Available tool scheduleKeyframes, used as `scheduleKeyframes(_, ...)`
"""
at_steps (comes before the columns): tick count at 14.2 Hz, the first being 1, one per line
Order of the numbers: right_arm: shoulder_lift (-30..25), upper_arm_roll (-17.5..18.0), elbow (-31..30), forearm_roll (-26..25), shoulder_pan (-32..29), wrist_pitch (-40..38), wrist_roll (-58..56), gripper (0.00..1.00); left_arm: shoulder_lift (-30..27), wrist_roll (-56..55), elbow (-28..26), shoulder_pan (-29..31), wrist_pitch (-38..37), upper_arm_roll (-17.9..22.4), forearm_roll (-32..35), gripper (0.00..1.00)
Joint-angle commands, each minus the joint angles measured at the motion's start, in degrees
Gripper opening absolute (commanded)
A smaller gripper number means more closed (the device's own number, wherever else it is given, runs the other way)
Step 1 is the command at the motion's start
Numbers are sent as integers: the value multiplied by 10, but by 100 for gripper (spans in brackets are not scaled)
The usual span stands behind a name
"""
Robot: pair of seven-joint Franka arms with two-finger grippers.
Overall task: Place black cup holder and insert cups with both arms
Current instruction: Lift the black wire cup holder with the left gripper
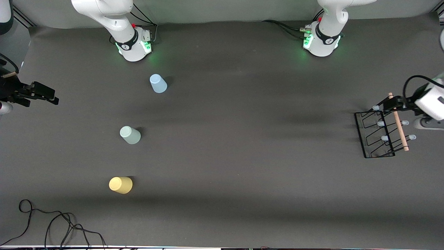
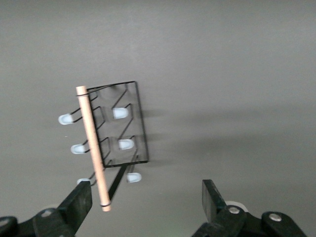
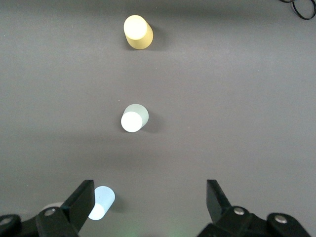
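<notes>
We see the black cup holder point(image 1: 378, 133) standing on the dark table mat point(image 1: 242, 139) at the left arm's end of the table, its light wooden rod handle point(image 1: 398, 121) on top and pale blue-tipped pegs point(image 1: 385, 138) sticking out to either side. The left gripper point(image 1: 399, 103) hangs over the end of that handle that lies farther from the front camera; in the left wrist view its fingers point(image 2: 76, 205) stand wide apart with nothing between them.

Toward the right arm's end, three cups stand upside down and well apart: the light blue cup point(image 1: 158, 83) farthest from the front camera, the pale green cup point(image 1: 130, 135) between, the yellow cup point(image 1: 120, 185) nearest. We find the right gripper point(image 1: 48, 94) waiting over the table's edge at that end, its fingers point(image 3: 81, 202) spread wide and empty.

A black cable point(image 1: 52, 222) loops near the yellow cup.
</notes>
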Motion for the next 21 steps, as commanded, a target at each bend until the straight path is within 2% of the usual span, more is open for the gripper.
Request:
scheduleKeyframes(1,-2,-5,7,7,4,-9,1,100,23,55,11,38,13,-1,2,99)
scheduleKeyframes(4,-3,-5,7,6,4,-10,2,100,51,79,-4,58,55,-1,3,98)
scheduleKeyframes(7,-2,-5,8,7,2,-9,2,100,53,98,-64,65,143,-1,3,98)
scheduleKeyframes(11,-1,-2,8,0,4,-7,2,100,57,156,-158,103,273,-1,2,98)
scheduleKeyframes(16,-2,-5,6,2,0,-11,2,100,69,173,-216,124,347,-1,-3,96)
scheduleKeyframes(18,-1,-5,7,4,0,-11,2,100,68,173,-221,126,349,-1,-4,78)
scheduleKeyframes(19,-2,-5,8,4,1,-11,2,100,67,173,-223,126,349,-2,-4,64)
scheduleKeyframes(20,-2,-5,8,4,2,-11,2,100,67,173,-223,126,347,-1,-5,45)
scheduleKeyframes(21,-2,-5,7,4,2,-11,3,100,68,172,-223,126,346,-1,-5,18)
